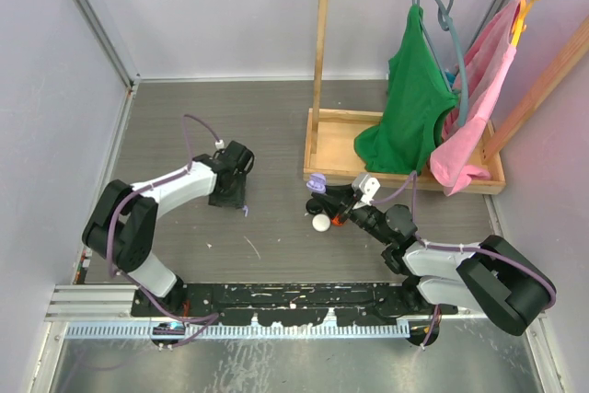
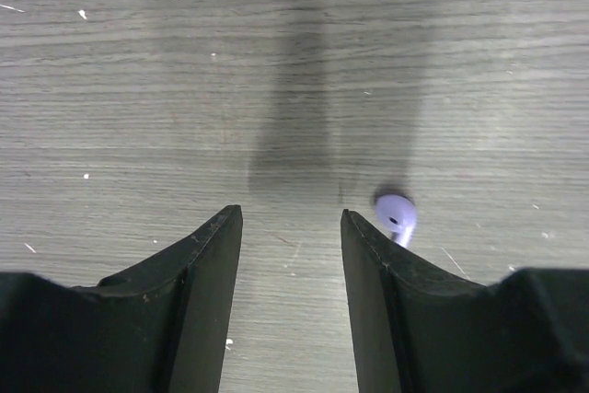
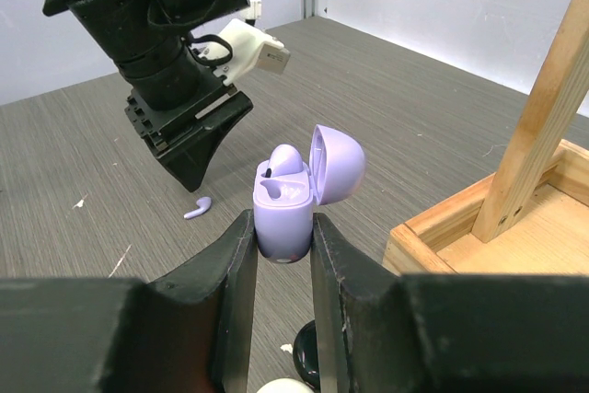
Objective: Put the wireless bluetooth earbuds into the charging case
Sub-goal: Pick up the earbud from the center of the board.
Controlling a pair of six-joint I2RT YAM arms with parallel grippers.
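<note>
Lilac stemmed earbud point(image 2: 396, 216) lies on the grey wood-grain counter point(image 2: 138, 89), left of its middle, just beside the spread left hand point(image 2: 290, 218). The right hand point(image 3: 281, 220) pinches the open lilac charging case point(image 3: 287, 198) near the counter's middle, another lilac bud point(image 3: 283, 158) seated inside.

Left gripper point(image 1: 227, 196) points down at grey table point(image 1: 276, 126), lilac earbud point(image 1: 246, 212) just beside it. Right gripper point(image 1: 327, 194) carries lilac case point(image 1: 317, 182); white disc point(image 1: 319, 223) close by. Wooden rack point(image 1: 321, 62) behind: green shirt point(image 1: 409, 108), pink garment point(image 1: 479, 89).
</note>
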